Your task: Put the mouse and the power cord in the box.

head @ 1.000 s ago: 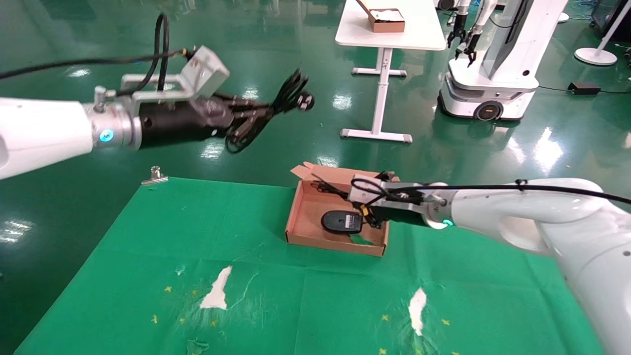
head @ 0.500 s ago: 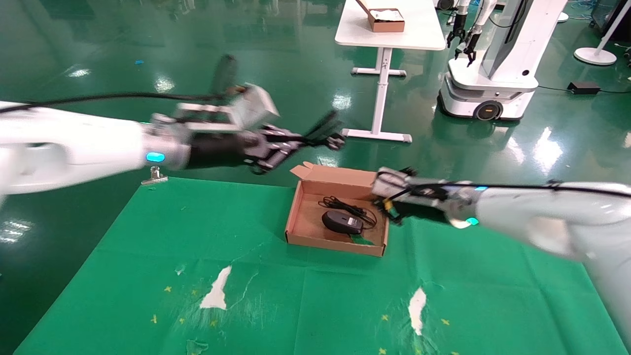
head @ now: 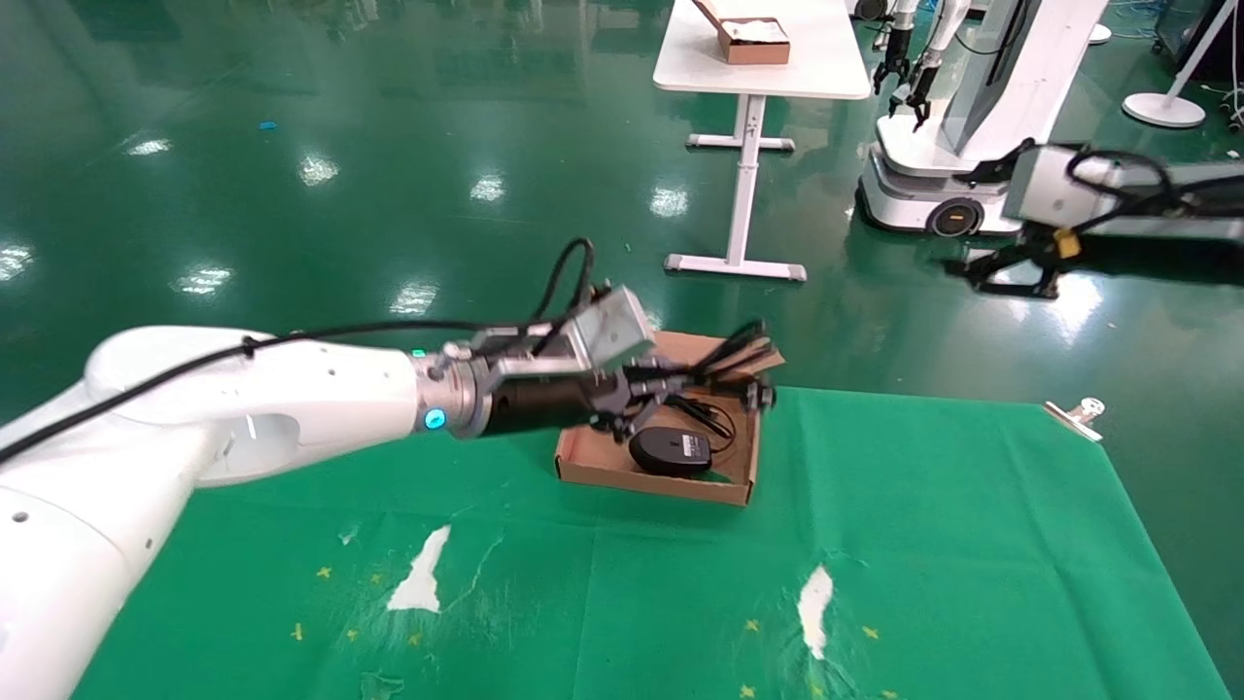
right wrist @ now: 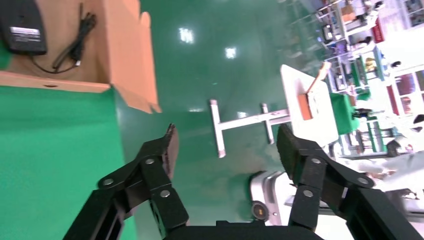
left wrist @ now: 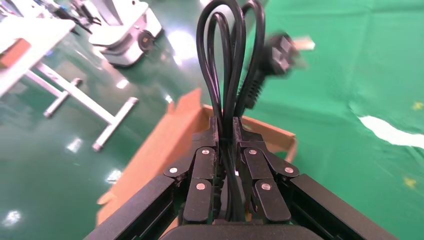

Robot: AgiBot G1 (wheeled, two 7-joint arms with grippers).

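My left gripper (left wrist: pixel 226 131) has its jaws clamped on the power cord (left wrist: pixel 227 60), apparently over the box (head: pixel 583 465), which sits on the green surface (head: pixel 875 544). The mouse (head: pixel 671 450) lies inside it. My right gripper (right wrist: pixel 225 145) hangs off to the right, jaws apart.

The left gripper (left wrist: pixel 226 150) squeezes the looped power cord (left wrist: pixel 223 60). Its blurry plug (left wrist: pixel 281 50) seems to hang over the box (left wrist: pixel 165 135).

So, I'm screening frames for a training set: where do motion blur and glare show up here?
Head view: the right gripper and its arm are smeared by motion, and ceiling lights glare off the glossy floor. Left wrist view: the power cord loops are sharp near the left gripper, but the plug is blurred. Right wrist view: the mouse in the box is crisp.
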